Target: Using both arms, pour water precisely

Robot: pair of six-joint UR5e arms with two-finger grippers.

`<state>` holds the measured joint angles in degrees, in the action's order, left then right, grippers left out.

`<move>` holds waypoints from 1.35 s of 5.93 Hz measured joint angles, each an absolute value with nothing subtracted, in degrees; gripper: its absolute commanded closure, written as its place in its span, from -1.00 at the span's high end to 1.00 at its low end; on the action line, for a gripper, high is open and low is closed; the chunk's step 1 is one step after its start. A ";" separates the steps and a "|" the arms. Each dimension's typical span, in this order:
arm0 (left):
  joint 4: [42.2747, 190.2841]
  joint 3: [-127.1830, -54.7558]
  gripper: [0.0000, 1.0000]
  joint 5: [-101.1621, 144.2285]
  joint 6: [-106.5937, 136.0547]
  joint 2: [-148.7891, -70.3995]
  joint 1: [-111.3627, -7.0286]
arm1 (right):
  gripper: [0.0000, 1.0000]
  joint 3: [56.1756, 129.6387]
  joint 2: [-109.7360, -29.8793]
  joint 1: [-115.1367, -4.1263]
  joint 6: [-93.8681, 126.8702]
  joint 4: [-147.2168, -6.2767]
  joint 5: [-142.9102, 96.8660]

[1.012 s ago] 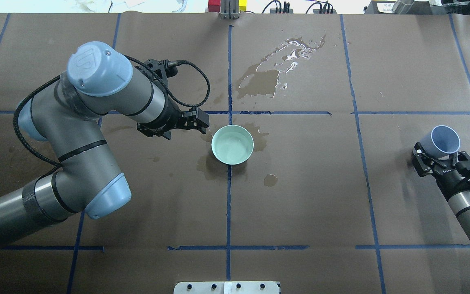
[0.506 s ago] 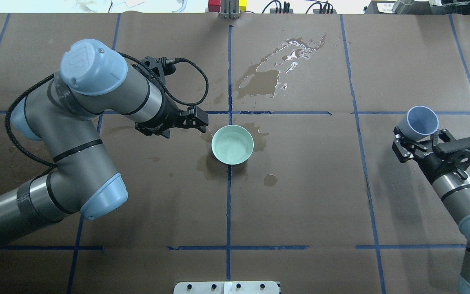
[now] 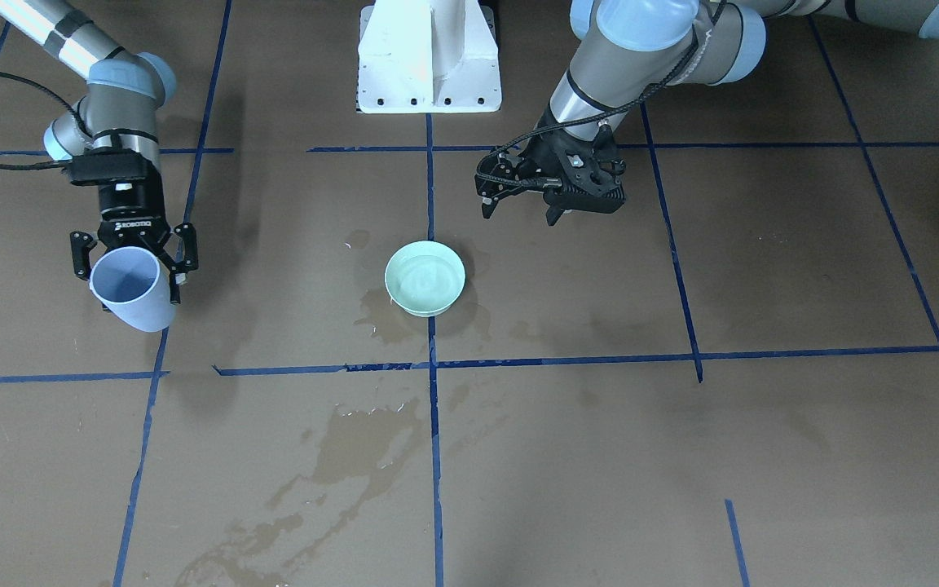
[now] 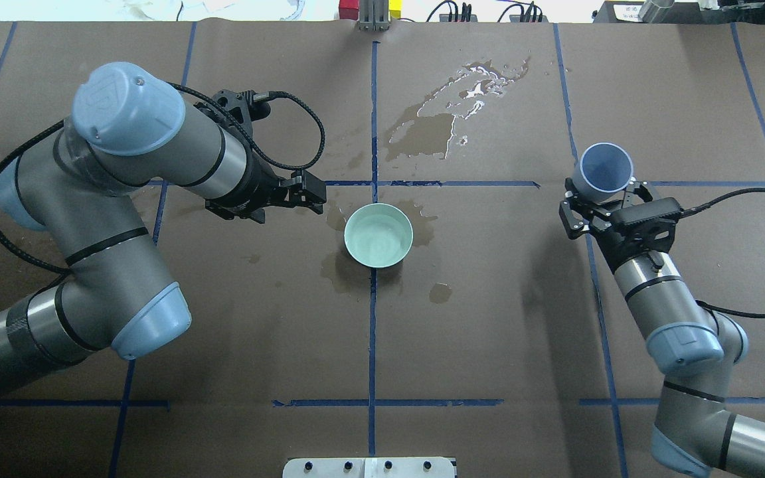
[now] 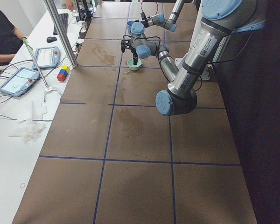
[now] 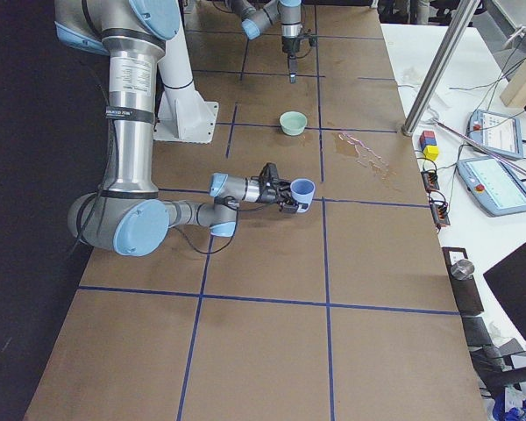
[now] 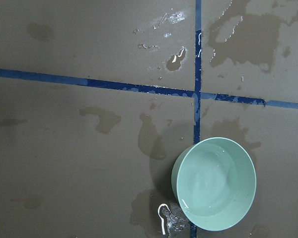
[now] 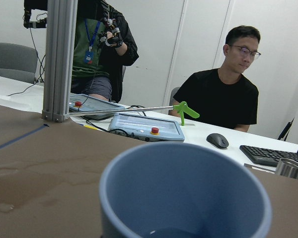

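The right arm reaches forward at the table's right side, its gripper clamped around a tilted blue cup, well apart from the mint bowl. The left arm bends in low, its gripper spread and empty near the bowl. Water glints inside the bowl, which sits on a blue tape line among dark wet stains on the brown paper.

1. The table is brown, with a grid of dark blue lines and darker wet stains.
2. The bowl is mint green; the cup is pale blue.
3. The left arm and the right arm are silver-grey with pale blue caps.
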<state>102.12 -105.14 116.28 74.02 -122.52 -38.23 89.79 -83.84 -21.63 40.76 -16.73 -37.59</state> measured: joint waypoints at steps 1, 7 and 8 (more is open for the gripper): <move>102.13 -105.25 0.99 116.28 74.01 -122.37 -38.62 | -0.86 91.52 -80.35 -19.79 40.14 -21.86 -37.06; 102.13 -105.67 0.99 116.30 74.00 -121.01 -39.97 | -1.00 94.13 -69.12 -15.95 27.48 -40.46 -36.59; 102.13 -105.70 0.99 116.29 74.00 -120.90 -39.99 | -0.99 94.54 -67.37 -15.91 26.43 -44.10 -36.75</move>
